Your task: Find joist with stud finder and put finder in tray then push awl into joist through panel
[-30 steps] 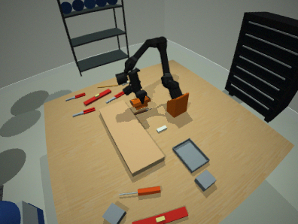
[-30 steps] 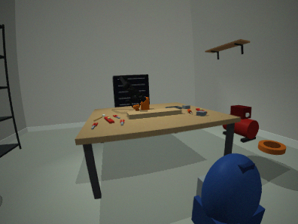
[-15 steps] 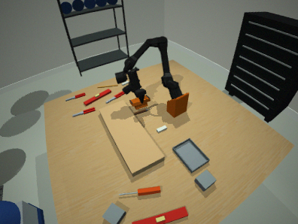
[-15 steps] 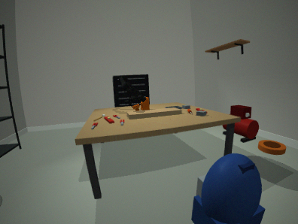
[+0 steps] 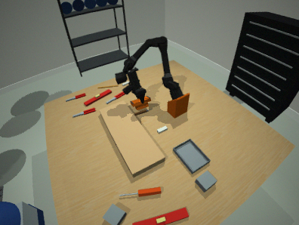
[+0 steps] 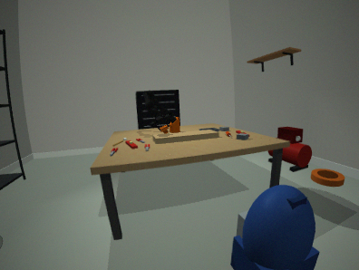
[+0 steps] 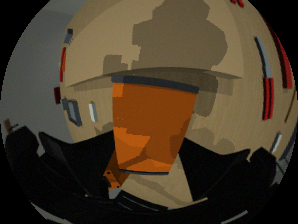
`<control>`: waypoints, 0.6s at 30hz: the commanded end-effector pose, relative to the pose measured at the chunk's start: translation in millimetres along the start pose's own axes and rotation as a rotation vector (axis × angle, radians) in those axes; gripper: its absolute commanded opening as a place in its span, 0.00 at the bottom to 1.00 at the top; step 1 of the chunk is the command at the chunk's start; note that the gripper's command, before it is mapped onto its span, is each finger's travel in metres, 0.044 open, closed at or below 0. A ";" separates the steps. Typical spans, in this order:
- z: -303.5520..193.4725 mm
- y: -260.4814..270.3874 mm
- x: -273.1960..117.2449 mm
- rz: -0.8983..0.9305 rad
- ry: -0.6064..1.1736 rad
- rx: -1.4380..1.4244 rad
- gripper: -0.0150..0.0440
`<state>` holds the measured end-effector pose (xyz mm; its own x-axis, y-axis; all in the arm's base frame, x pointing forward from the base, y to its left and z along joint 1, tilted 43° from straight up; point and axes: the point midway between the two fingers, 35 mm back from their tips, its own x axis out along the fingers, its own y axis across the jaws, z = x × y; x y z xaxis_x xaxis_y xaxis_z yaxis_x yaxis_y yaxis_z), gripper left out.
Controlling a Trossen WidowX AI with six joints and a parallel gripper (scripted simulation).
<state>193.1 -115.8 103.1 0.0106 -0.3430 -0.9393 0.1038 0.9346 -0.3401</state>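
Observation:
My gripper (image 5: 143,100) (image 7: 148,136) is shut on the orange stud finder (image 5: 135,103) (image 6: 163,130) (image 7: 152,107). In the top view it is held low by the far end of the floor panel (image 5: 132,141) (image 6: 186,137) (image 7: 100,52), near its right long edge. In the wrist view its dark end lies along the panel's edge; whether it touches anything is not clear. The panel is a flat tan slab, and I see no hole in it. The grey tray (image 5: 192,155) (image 7: 74,113) is empty, right of the panel. The orange-handled awl (image 5: 149,192) lies near the front.
An upright orange block (image 5: 178,106) (image 6: 175,125) stands by the arm's base. A small white block (image 5: 162,129) (image 7: 92,112) lies between panel and tray. Grey blocks (image 5: 206,180) (image 5: 114,214) and a red level (image 5: 177,216) lie in front. Several red-handled tools lie at the far left.

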 end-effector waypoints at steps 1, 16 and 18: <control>2.1 0.0 -2.0 0.031 -0.006 -0.008 0.25; 2.3 -2.8 -2.6 0.123 -0.012 -0.016 0.25; 2.4 -3.2 -2.8 0.135 -0.014 -0.016 0.25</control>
<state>193.0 -118.7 104.6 0.0257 -0.2384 -0.9708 0.0926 0.9675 -0.2351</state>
